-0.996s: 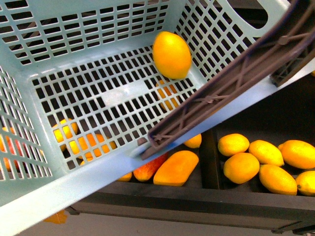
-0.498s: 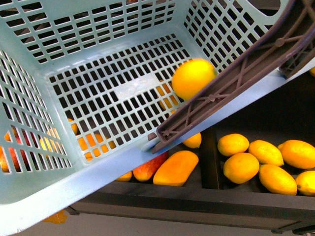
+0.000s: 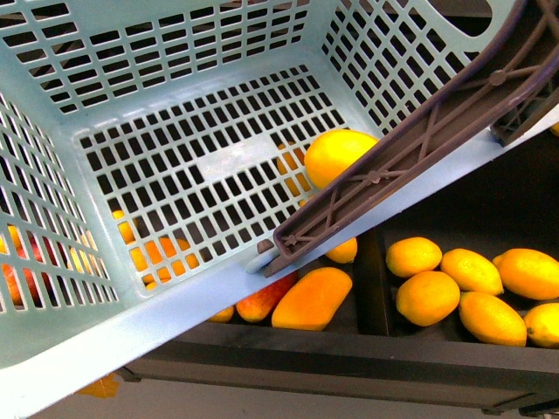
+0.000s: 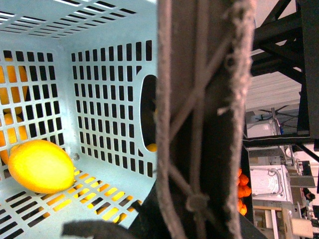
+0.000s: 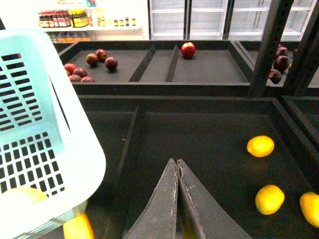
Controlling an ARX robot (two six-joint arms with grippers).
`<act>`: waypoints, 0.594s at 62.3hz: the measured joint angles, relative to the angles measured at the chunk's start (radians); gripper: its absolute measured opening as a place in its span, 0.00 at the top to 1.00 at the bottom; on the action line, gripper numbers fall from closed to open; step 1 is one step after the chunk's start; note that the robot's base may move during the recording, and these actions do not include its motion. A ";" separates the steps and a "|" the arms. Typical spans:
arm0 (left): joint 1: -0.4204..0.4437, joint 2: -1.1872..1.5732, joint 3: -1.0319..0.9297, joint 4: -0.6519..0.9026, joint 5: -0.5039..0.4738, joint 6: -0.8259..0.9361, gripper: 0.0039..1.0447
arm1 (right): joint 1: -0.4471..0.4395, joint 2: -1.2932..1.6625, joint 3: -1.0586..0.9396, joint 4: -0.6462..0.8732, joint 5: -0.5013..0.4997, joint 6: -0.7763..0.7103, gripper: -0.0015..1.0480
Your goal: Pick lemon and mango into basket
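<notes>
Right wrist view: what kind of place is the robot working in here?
Probably a grocery store's produce section: black display bins holding loose fruit, glass-door coolers and stocked shelves behind, plus a shopping basket.

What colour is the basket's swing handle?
Brown, with a ribbed lattice. The handle shows best in the front view.
</notes>
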 joint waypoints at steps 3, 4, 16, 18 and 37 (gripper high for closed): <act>0.000 0.000 0.000 0.000 0.001 0.000 0.96 | 0.000 -0.023 -0.011 -0.012 0.000 0.000 0.98; 0.000 0.000 0.000 0.000 0.001 0.000 0.96 | 0.000 -0.035 -0.017 -0.019 0.000 0.000 0.98; 0.000 0.000 0.000 0.000 -0.002 0.000 0.96 | 0.000 -0.145 -0.059 -0.086 0.000 0.000 0.98; 0.000 0.000 0.000 0.000 -0.002 0.000 0.96 | 0.000 -0.161 -0.062 -0.097 0.000 -0.001 0.98; 0.000 0.000 0.000 0.000 -0.002 0.000 0.96 | 0.000 -0.181 -0.069 -0.104 0.000 -0.002 0.48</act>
